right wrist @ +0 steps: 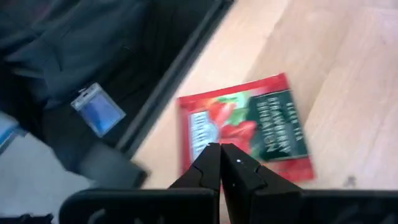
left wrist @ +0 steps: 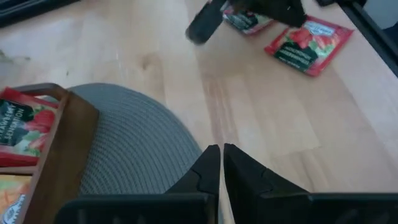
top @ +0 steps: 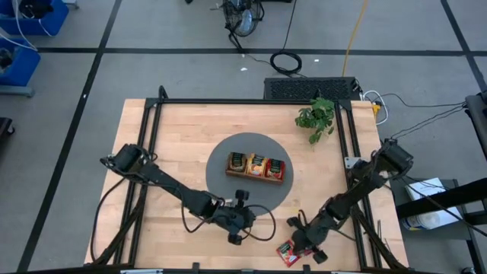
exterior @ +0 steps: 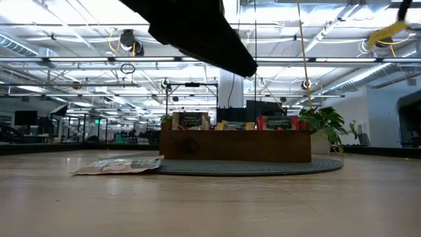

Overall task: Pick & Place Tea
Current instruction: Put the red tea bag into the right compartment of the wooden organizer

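**A:** How much of the tea is put away?

**B:** Most of it, by the look of things. The wooden tray (top: pixel 256 166) sits on the round grey mat (top: pixel 228 148) in the middle of the counter (top: pixel 183 129), and all 3 of its compartments hold sachets: dark green at one end, orange in the middle, red at the other.

**A:** What is left out?

**B:** At least 2 sachets. A red sachet (top: pixel 287 250) lies flat at the near edge of the counter, and the left wrist view shows another sachet (left wrist: pixel 247 20) close beside it, partly hidden by the other arm.

**A:** Is either tool carrying one?

**B:** No. The right tool (top: pixel 305 245) hangs over the red sachet with its fingers pressed together on nothing, so the pick is not made yet. The left tool (top: pixel 242 218) waits just off the mat's near edge, fingers all but touching, also empty.

**A:** So what remains?

**B:** I judge: open, grip each loose sachet, and drop it in the red compartment.
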